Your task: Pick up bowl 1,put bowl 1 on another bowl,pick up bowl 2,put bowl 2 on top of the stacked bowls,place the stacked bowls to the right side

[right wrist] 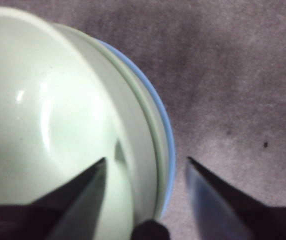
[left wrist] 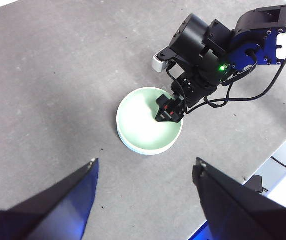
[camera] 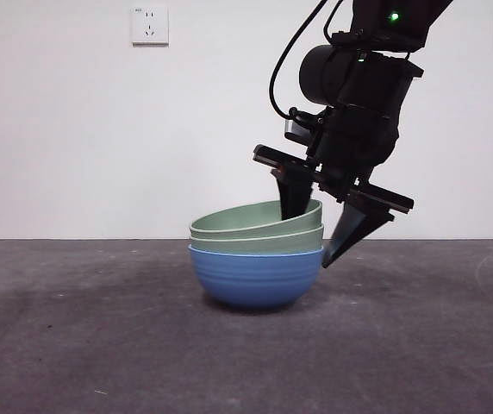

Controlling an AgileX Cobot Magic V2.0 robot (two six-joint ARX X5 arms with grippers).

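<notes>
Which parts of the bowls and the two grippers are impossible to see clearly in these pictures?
- Front view: the inner jaw tip of the right gripper is hidden behind the top green bowl.
- Left wrist view: the blue bowl is almost covered by the green bowls.
- Right wrist view: the bowls are cut off by the edge and blurred.
- Left gripper: only the jaws show, dark.

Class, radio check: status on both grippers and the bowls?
Right gripper open, straddling stack's rim. Left gripper open, high, waiting. Stacked bowls: top green one tilted. Nothing in the way.

Two pale green bowls [camera: 259,226] sit in a faintly ribbed blue bowl [camera: 255,276] on seemingly mottled grey table [camera: 74,328].
</notes>
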